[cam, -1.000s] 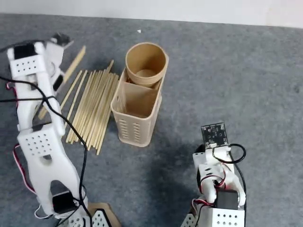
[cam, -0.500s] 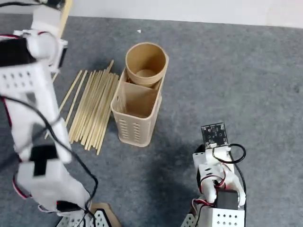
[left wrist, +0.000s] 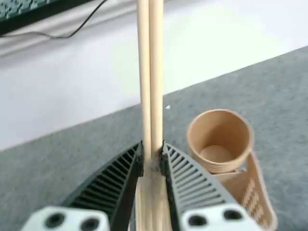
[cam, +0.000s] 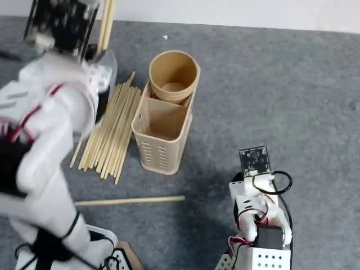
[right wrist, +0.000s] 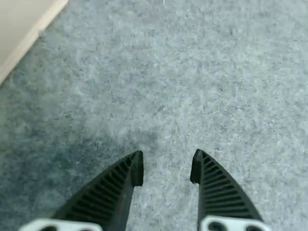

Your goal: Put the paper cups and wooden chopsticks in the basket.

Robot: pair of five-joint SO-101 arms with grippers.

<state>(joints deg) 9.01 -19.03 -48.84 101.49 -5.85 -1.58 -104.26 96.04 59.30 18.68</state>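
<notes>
Grey carpet (cam: 281, 101) is occupied at centre by the basket (cam: 160, 143), chopstick pile (cam: 109, 132) just left — two chopsticks (left wrist: 150, 72) are clamped by the left gripper (left wrist: 151, 148), the right gripper (right wrist: 166, 167) held apart.

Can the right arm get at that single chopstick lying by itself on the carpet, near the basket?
Probably yes. The single chopstick lies flat on bare carpet, apart from the basket, and the right gripper is open and holding nothing. Only carpet shows between them.

Two pale wooden chopsticks (left wrist: 150, 72) stand upright, pinched in the left hand (left wrist: 152, 149), with tan paper cups (left wrist: 220, 144) nested in the beige basket (left wrist: 255, 192) just beyond it.
</notes>
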